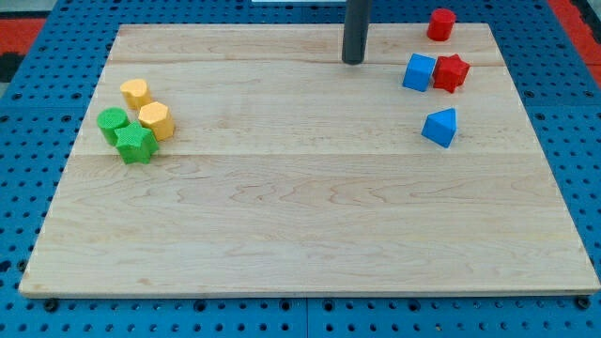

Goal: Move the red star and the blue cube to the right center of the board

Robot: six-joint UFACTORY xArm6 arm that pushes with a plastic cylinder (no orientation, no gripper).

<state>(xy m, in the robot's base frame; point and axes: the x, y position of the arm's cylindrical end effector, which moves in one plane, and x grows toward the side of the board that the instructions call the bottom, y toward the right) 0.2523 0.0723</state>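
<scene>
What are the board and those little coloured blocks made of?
The board looks like pale wood: grain lines and plank seams show, with a slight sheen. The blocks, such as the red star and blue cube, look like matte painted wood or plastic; I cannot tell which.

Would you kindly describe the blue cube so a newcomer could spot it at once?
Look at the wooden board, near its top right corner in the view. The blue cube sits there touching the red star on its right; the other blue block, lower down, is pointed.
</scene>
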